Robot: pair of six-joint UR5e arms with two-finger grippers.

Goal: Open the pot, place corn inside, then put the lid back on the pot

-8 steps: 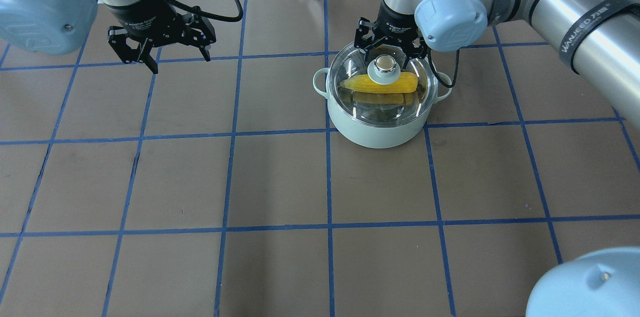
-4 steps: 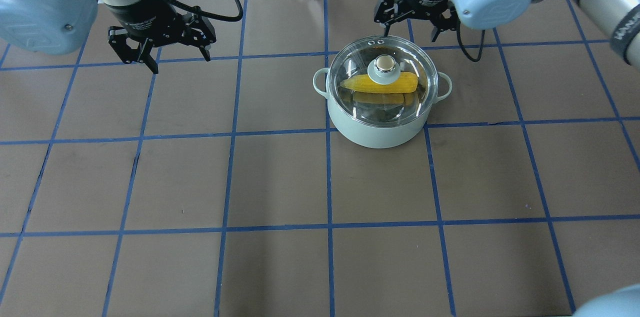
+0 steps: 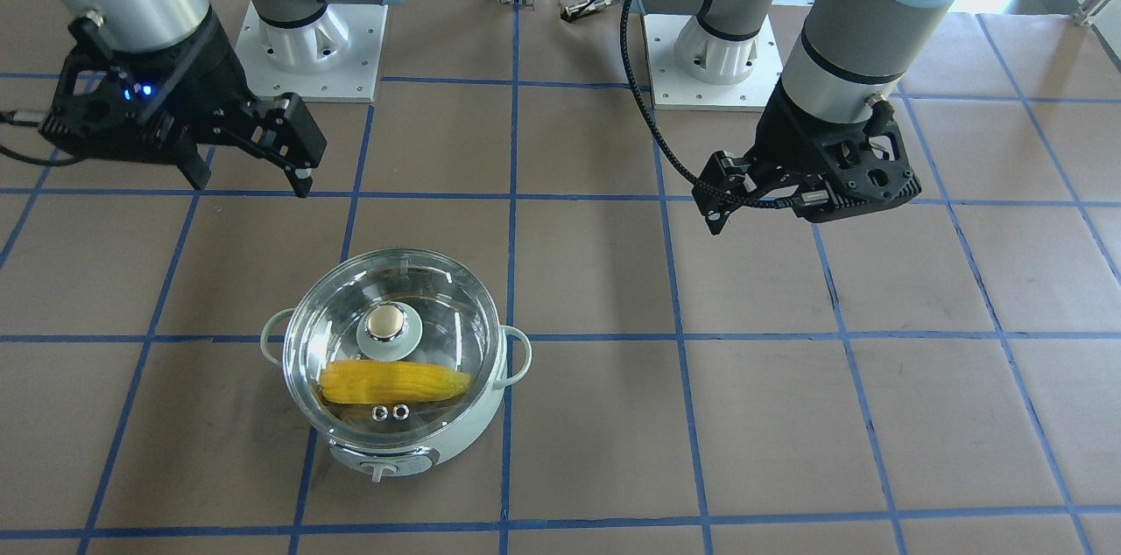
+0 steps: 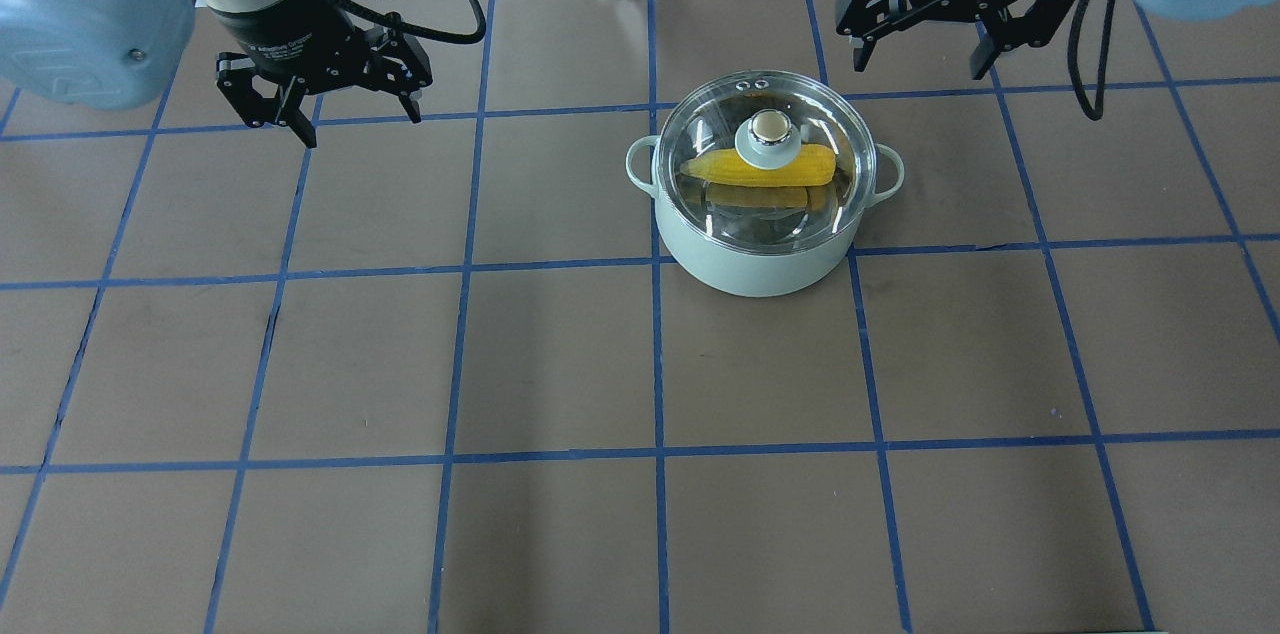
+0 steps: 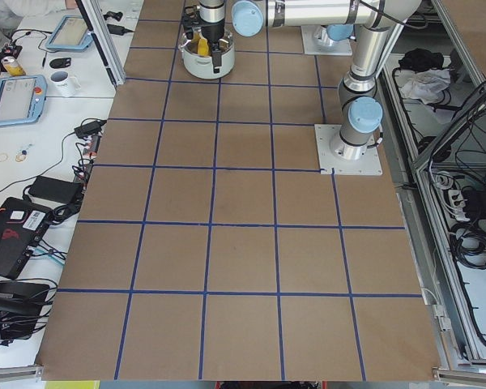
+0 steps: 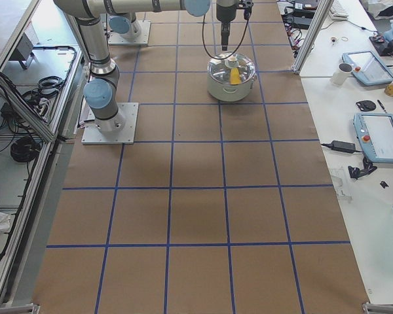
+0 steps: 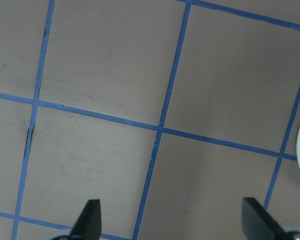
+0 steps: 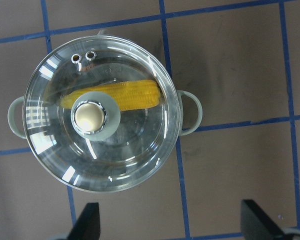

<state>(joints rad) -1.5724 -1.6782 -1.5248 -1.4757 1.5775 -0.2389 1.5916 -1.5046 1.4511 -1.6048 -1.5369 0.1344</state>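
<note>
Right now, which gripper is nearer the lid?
Right. The right gripper hovers open just past the far-right edge of the lid; the left gripper hangs open well off to the lid's left.

The left end effector (image 4: 355, 122) hangs fingers-down, jaws spread wide and holding nothing. The right end effector (image 4: 918, 66) is likewise spread and empty. Above each, the wrist seems roughly vertical, though the tilt is hard to judge.
</note>
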